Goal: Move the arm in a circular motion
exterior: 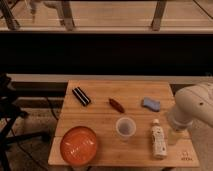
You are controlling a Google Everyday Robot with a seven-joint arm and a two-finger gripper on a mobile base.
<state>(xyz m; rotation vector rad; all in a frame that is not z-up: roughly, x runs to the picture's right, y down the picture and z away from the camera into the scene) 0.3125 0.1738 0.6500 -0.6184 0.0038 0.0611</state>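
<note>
arm (196, 103) on the right, pointing down, pincer in view

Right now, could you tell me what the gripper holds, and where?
Cannot tell: the gripper is at the table's right edge, but whether it is open or holds anything can't be made out.

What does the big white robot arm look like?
The arm is glossy white, like smooth plastic, built of thick rounded tubes with a bulging joint. It reaches in from the right edge, bending down over the wooden table at its right end, beside the standing white bottle. Its gripper is in view.
</note>
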